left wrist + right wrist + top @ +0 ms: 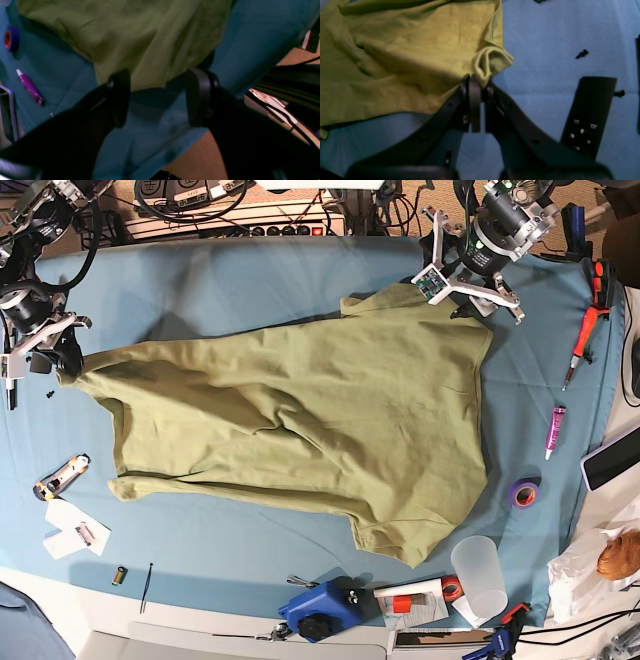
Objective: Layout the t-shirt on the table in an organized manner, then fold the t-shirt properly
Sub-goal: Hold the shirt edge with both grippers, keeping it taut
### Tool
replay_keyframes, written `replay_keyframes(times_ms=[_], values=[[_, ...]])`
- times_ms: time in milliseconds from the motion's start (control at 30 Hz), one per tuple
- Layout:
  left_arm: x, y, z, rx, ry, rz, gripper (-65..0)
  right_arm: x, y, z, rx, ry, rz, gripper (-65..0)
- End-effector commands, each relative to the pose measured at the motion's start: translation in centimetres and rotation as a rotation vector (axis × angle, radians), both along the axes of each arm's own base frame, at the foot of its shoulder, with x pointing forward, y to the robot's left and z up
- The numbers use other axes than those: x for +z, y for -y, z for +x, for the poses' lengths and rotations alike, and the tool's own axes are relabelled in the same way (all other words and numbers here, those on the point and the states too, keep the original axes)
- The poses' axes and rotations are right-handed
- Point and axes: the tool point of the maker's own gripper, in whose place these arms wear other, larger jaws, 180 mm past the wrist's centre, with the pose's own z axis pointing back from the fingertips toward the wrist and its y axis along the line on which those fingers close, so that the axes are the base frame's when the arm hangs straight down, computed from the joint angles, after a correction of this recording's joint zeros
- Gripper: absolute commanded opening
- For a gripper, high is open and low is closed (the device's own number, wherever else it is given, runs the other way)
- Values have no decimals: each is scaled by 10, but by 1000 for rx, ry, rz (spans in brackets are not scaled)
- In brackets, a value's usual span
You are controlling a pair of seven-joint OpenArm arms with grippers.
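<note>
Olive t-shirt (300, 420) lies spread but wrinkled across the blue-covered table (250, 280). Right gripper (480, 82) has its jaws clamped on a bunched corner of the fabric at the table's side. Left gripper (157, 97) stands with jaws partly open just over the shirt's edge, holding nothing. Purple marker (29, 87) lies nearby.

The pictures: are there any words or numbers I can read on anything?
No text reads clearly.
White label beside the table: red writing, too blurred to read.
Card by the blue tool: print too small.
Black remote: tiny button marks, unreadable.
T-shirt: no print.
</note>
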Motion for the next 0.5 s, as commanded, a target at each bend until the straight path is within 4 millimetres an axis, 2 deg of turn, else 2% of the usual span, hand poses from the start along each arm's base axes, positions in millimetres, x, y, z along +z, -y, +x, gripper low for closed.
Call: replay_keyframes(times_ms=[0,267,467], values=[[7,2,3,-7,29,-14,-298,17,2,6,11,55,-23,-650],[10,-5,10,68,52,-28,-299,17,2,6,11,55,-23,-650],[10,-4,9,67,45,-36,-385,17,2,6,12,55,-23,-650]])
